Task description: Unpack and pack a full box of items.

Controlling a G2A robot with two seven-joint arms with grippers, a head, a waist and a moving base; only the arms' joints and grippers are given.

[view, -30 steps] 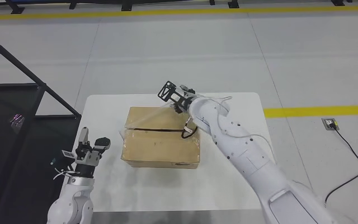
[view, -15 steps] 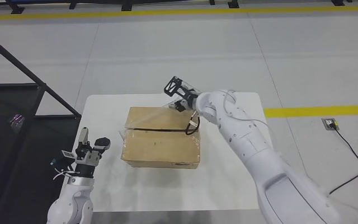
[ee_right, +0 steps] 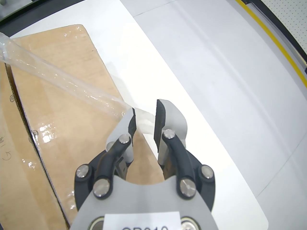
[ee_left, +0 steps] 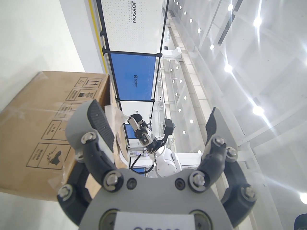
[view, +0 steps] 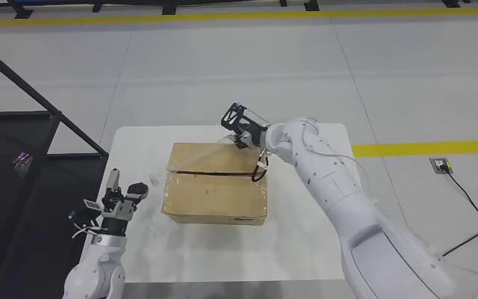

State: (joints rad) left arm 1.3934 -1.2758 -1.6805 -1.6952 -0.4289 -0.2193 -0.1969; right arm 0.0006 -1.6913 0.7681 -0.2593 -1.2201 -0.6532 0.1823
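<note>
Nearest, the left hand stands by the tabletop's near left corner. It is turned upward, its 2 fingers spread wide with nothing between them. It is apart from the box, with a bare strip of tabletop between them.

The cardboard box sits about mid-tabletop with its long side across. Both top flaps lie down, and a dark seam runs along where they meet. In the left wrist view the box's printed side wall faces the left hand. Bare tabletop lies in front of the box, to its left and to its right.

Beyond the box, the right arm crosses the right side of the tabletop and bends back toward the box's far right corner. There the right hand hangs above the far flap's edge. Its fingers are a little apart, and the end of a clear tape strip lies in the gap against 1 finger. I cannot tell whether it is pinched or only clinging. The strip runs taut from the hand across the far flap toward the left end of the seam. It stays raised off the cardboard for most of its run.

Only a narrow band of tabletop separates the box's far side from the far edge. Past that edge is grey floor and, farther off, a yellow line.
</note>
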